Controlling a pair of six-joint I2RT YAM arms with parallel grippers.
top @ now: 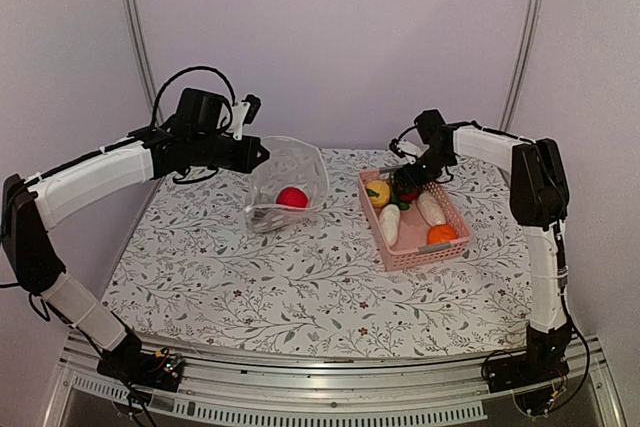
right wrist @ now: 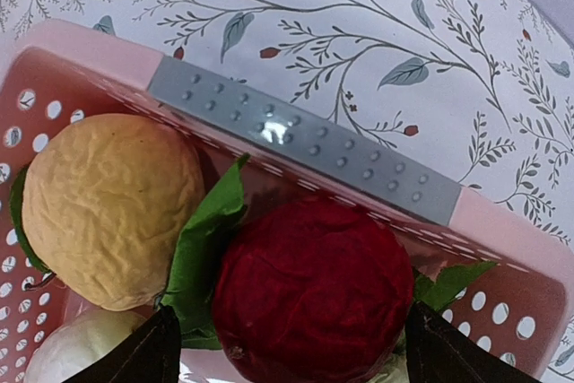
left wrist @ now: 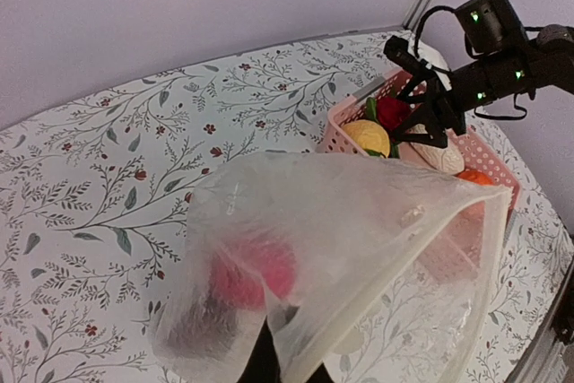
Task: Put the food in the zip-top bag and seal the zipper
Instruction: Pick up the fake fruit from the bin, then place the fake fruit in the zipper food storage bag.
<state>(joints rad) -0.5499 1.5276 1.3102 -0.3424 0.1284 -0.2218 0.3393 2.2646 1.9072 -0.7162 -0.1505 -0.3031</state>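
Note:
The clear zip-top bag [top: 290, 179] stands open at the back middle of the table with a red food piece [top: 292, 197] inside. My left gripper [top: 258, 154] is shut on the bag's left rim and holds it up. In the left wrist view the bag [left wrist: 359, 221] fills the foreground, the red piece [left wrist: 256, 266] blurred through it, and my gripper [left wrist: 269, 352] is mostly hidden. My right gripper [top: 410, 187] is open inside the pink basket [top: 452, 247]. Its fingers straddle a dark red fruit [right wrist: 314, 293] next to a yellow one [right wrist: 108, 208].
The basket also holds two white pieces [top: 389, 222] [top: 432, 208] and an orange one [top: 441, 234]. Green leaves [right wrist: 211, 248] lie between the yellow and dark red fruits. The basket's far rim with a grey label [right wrist: 305, 145] is just beyond my right fingers.

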